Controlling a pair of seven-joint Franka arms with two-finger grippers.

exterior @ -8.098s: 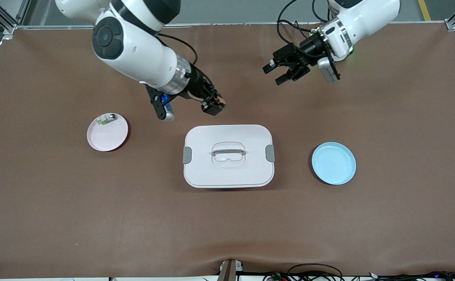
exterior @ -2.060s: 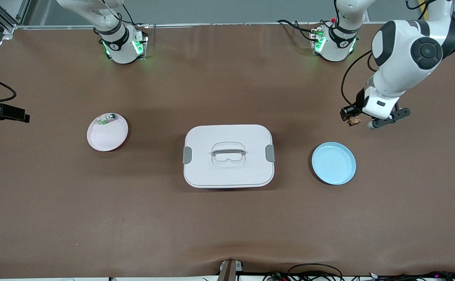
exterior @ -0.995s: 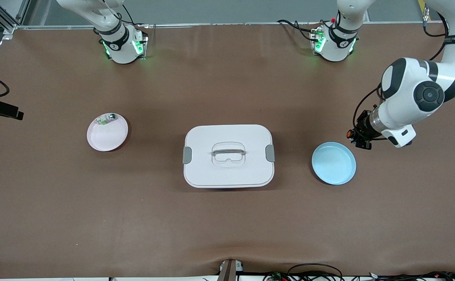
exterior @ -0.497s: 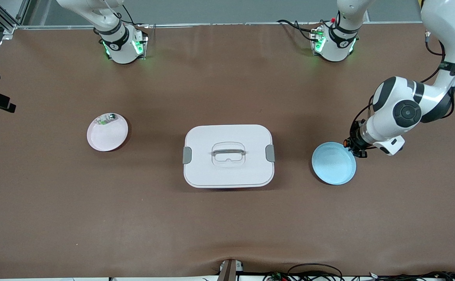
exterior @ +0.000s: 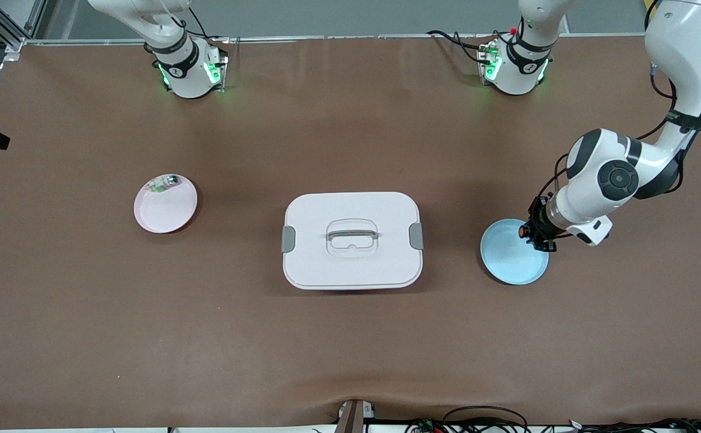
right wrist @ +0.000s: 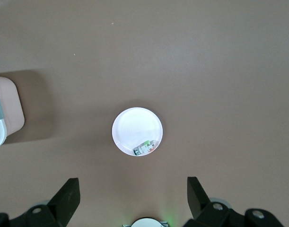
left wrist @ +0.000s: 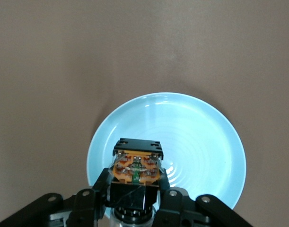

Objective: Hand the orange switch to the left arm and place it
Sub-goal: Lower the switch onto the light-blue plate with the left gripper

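The orange switch [left wrist: 136,171], a black block with an orange circuit face, sits between the fingers of my left gripper [left wrist: 135,190], which is shut on it. In the front view the left gripper [exterior: 534,232] hangs low over the blue plate [exterior: 510,258], above the part of its rim toward the left arm's end of the table, and the switch's orange end [exterior: 523,230] points inward. The white box [exterior: 352,240] stands mid-table, apart from both arms. My right gripper [right wrist: 132,188] is open and empty, high over the pink plate [right wrist: 135,127].
The pink plate [exterior: 165,207] lies toward the right arm's end of the table and holds a small silvery part with green [exterior: 164,183]. The blue plate [left wrist: 191,142] has nothing lying in it. A corner of the box [right wrist: 4,111] shows in the right wrist view.
My left gripper has carried the switch from beside the blue plate to over its rim and come lower. The right arm's dark hand has slid farther back along the table's edge.
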